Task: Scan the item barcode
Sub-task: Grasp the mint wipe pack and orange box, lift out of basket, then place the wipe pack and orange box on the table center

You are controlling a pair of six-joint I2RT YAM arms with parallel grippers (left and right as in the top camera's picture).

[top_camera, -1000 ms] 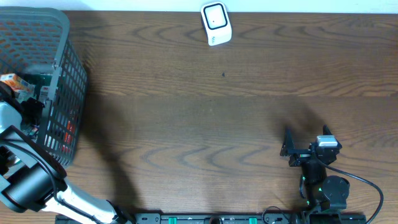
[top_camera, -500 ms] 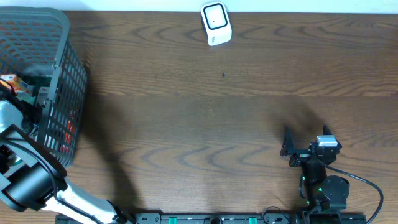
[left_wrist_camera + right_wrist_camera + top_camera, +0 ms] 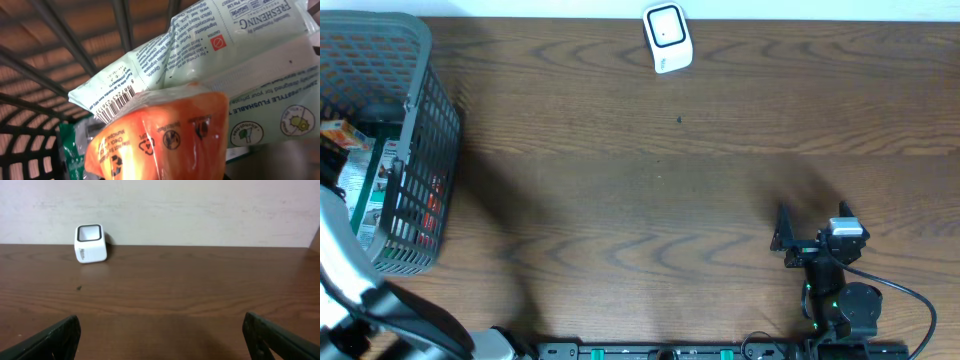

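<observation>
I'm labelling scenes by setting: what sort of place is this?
Probably a mock shop checkout: a grey shopping basket holding a wipes pack, and a white barcode scanner on a wooden table.

So the desk is dark brown wood with a pretty strong wavy grain, and it fills nearly the whole overhead shot. There's a grey plastic mesh basket sitting in the upper left of the frame. A little white scanner sits at top centre, right by the far edge. Well below it there's a tiny dark speck on the wood, can't tell what it is.
</observation>
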